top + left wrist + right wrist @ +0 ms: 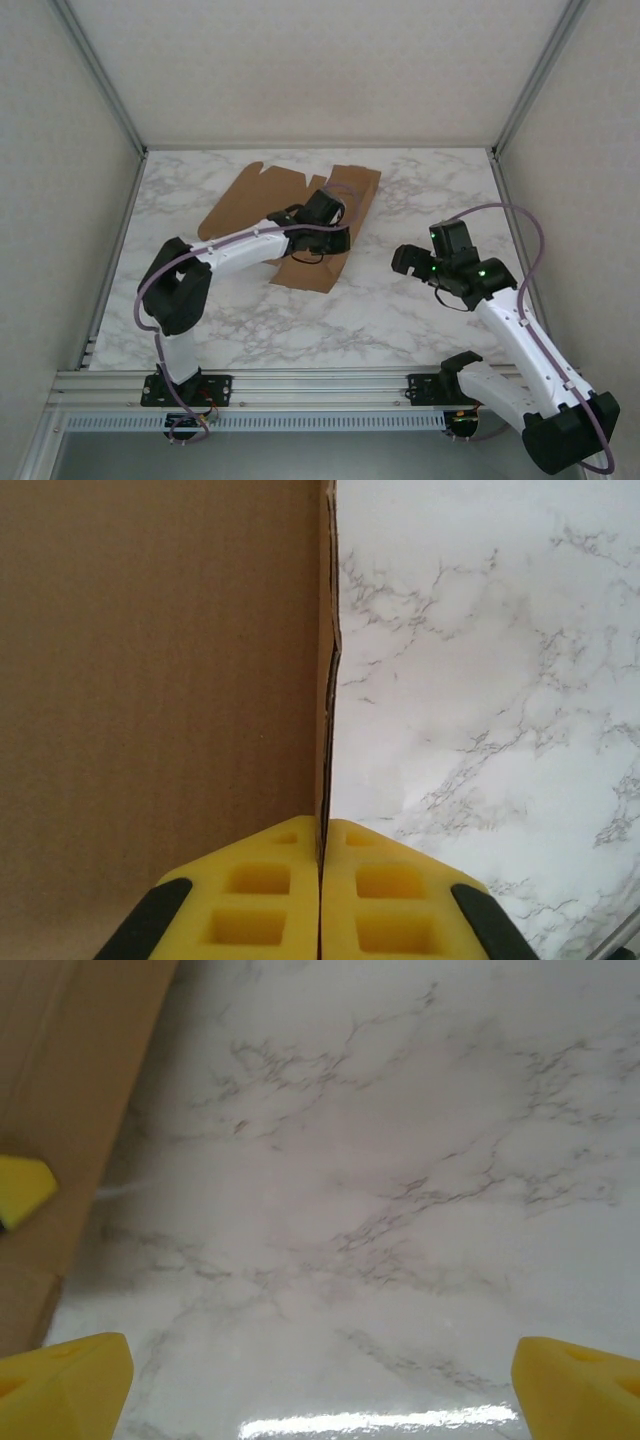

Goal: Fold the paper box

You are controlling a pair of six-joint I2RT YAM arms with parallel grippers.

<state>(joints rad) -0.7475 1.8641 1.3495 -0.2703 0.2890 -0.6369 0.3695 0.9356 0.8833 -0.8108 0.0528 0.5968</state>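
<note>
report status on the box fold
Left gripper shut on box edge. Right gripper open, over table beside box. Box not yet folded. Nothing in the way.

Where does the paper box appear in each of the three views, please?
Top external: the paper box lies left of centre, toward the far edge.
Left wrist: the box takes the left half, edge pinched in the left hand.
Right wrist: the box sits upper-left.
Shared landmark: the marble table along its right edge.

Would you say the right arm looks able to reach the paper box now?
Probably yes: only bare marble table lies between the open right gripper and the paper box, whose edge the left gripper pinches.
</note>
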